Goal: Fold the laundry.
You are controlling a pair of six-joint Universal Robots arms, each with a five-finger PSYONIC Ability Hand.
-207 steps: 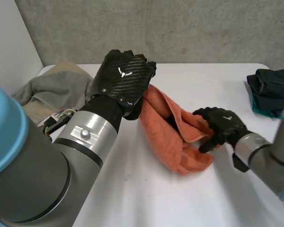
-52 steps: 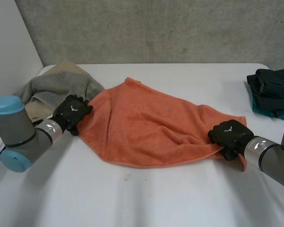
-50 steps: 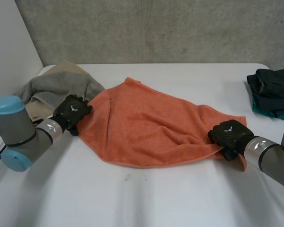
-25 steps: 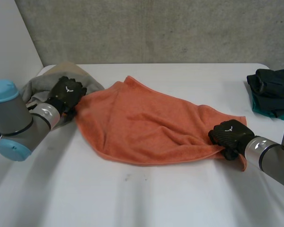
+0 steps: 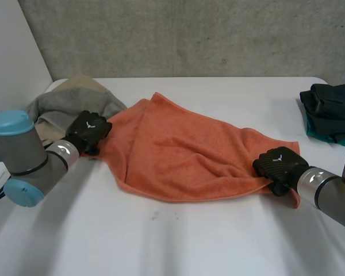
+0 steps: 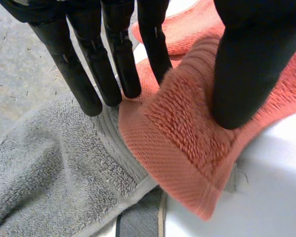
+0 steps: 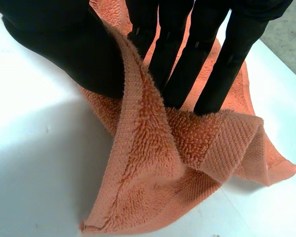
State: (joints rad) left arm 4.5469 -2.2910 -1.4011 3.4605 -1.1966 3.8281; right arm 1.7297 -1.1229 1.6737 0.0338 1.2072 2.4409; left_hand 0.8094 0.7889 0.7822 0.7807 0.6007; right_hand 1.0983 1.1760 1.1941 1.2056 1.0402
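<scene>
Head view: I'm seeing the orange terry towel (image 5: 184,155) lying spread but rumpled on the white table (image 5: 218,241). My left hand (image 5: 87,131) is sitting at one corner, beside the grey towel heap (image 5: 63,106). My right hand (image 5: 278,167) is sitting at the opposite corner. A dark green garment (image 5: 330,109) is lying well apart.
Left wrist view: thumb and fingers (image 6: 113,59) are pinching the towel's corner, which is overlapping the grey towel heap.
Right wrist view: thumb and fingers (image 7: 187,64) are pinching a bunched, upturned edge.
Doing it well: I'm judging this as flattening. I'm planning an even, low outward pull, drawing the corner clear of the grey towel heap before folding.
</scene>
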